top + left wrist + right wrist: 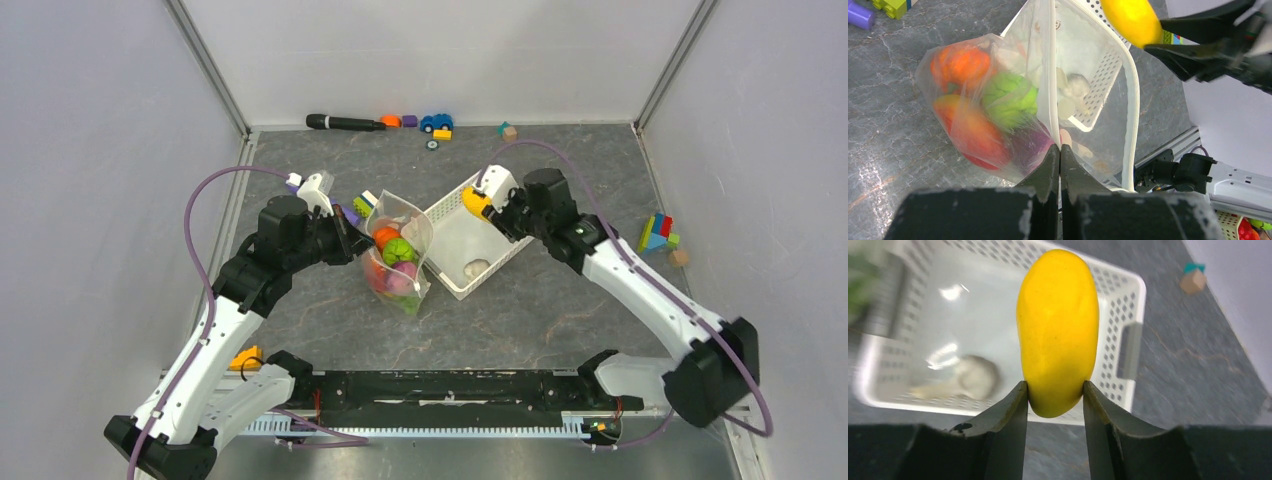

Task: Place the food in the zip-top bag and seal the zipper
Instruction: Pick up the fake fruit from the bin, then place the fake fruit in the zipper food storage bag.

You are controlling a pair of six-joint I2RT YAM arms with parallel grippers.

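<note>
**A:** Since the yellow mango (pixel 1058 330) is the piece outside the bag, where does it sit against the right end effector (pixel 1055 390)?

**B:** Its lower end is wedged between the two fingers, which are clamped on it from either side. The rest of it sticks straight out past the fingertips.

**A:** And beyond it?

**B:** Past the fingertips lies the white basket (pixel 1133 295). The mango hangs above it, apart from it. One pale rounded item (pixel 973 377) lies on the basket floor, and I cannot tell what it is.

**A:** The zip-top bag (pixel 998 100)?

**B:** It is directly ahead of the left end effector (pixel 1059 155). Those fingers are pressed together on the bag's mouth edge, where the white zipper (pixel 1052 75) runs down into the tips. The mouth gapes open to the right of them.

**A:** What is inside?

**B:** Ahead and left of the fingertips are an orange pumpkin (pixel 960 62), a green fruit (pixel 1008 97) and a purple onion (pixel 1030 147) nearest the tips. The bag's body rests on the bench (pixel 893 125), just beside the basket.

**A:** And how do the two end effectors lie to each other?

**B:** From the left one, the mango and the right one holding it sit ahead and to the right, beyond the bag's open mouth.
</note>
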